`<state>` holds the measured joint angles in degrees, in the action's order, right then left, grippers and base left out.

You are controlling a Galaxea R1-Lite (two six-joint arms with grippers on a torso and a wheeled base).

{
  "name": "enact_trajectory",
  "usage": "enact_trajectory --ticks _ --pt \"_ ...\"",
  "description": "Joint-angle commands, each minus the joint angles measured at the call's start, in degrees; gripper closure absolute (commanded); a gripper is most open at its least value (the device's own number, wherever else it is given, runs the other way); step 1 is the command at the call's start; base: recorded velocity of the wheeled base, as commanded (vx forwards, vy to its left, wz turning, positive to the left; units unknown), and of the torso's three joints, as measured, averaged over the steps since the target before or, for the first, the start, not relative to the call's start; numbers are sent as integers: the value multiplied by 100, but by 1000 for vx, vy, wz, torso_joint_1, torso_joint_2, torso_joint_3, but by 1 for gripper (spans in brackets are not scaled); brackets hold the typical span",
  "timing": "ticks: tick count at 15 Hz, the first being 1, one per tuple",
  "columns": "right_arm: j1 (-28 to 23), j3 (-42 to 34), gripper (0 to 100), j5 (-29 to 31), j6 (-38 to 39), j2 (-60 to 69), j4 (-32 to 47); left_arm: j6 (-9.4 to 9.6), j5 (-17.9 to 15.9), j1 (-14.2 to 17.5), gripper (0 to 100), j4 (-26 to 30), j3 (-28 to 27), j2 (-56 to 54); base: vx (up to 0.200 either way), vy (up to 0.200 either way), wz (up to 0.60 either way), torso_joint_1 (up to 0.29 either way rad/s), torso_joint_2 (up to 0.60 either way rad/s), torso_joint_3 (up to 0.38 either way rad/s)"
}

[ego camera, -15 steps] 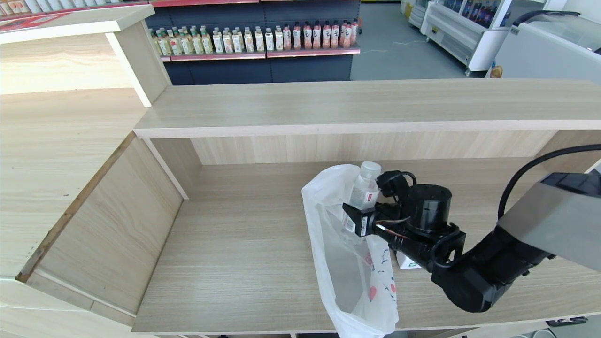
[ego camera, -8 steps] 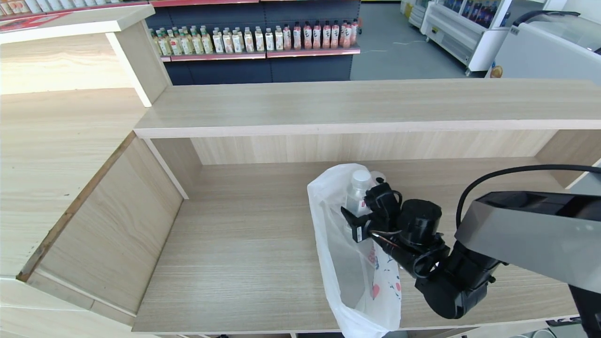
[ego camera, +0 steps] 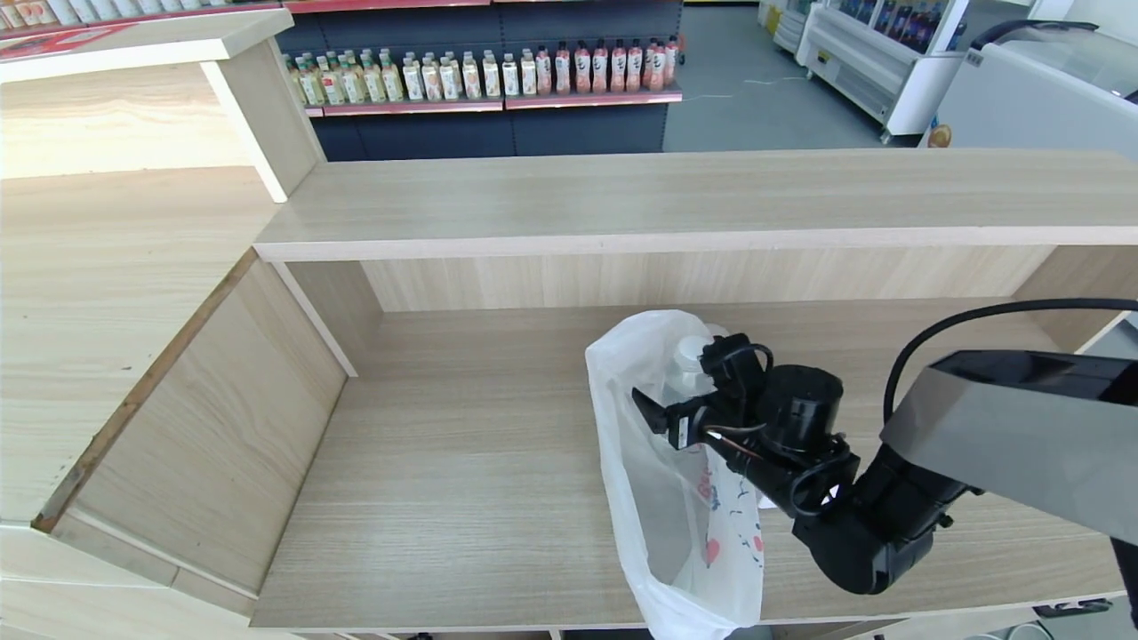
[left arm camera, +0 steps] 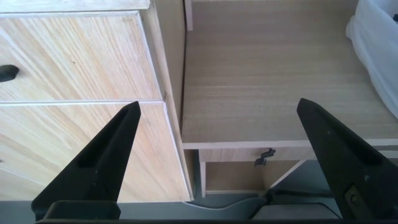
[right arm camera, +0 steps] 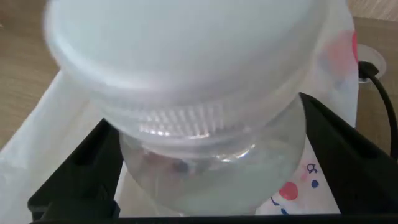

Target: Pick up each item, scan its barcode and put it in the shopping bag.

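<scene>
The right pincer (ego camera: 662, 411) is open around the clear bottle (ego camera: 692, 354), white cap showing, right in the mouth of the white shopping bag (ego camera: 658, 520) that sits on the bench (ego camera: 462, 480). Over on the other side, the left pincer (left arm camera: 217, 104) hangs with its fingers spread wide, off the bench's front edge beside the wooden drawer fronts (left arm camera: 74, 62).

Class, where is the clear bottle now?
Head view, right of centre: the bottle sits in the mouth of the shopping bag on the counter, between the right gripper's open fingers.

bottle (ego camera: 691, 353) mostly hidden in shopping bag (ego camera: 662, 524)
</scene>
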<state>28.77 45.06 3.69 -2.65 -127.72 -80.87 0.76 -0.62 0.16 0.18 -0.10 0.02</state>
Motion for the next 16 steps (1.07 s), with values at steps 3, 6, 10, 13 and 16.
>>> enact_trajectory --ticks 3,6,10,13,16 --pt "357 469 0 -9 1319 1935 2181 -23 1 2 0 -1 1 -2 0 0 0 0 0 0" --pt "305 469 0 17 1433 2788 2998 -40 -8 2 0 -1 1 -2 0 0 0 0 0 0" --pt "-398 -428 0 26 1196 4203 3842 -40 -8 -7 0 -1 1 -2 0 0 0 0 0 0" --pt "-820 -1122 0 0 1223 5257 4510 -58 -8 2 0 -1 1 -2 0 -200 0 2 4 1" --pt "-979 -1421 0 0 1249 5512 4607 -84 -8 -7 0 -1 1 -2 0 0 0 0 0 0"
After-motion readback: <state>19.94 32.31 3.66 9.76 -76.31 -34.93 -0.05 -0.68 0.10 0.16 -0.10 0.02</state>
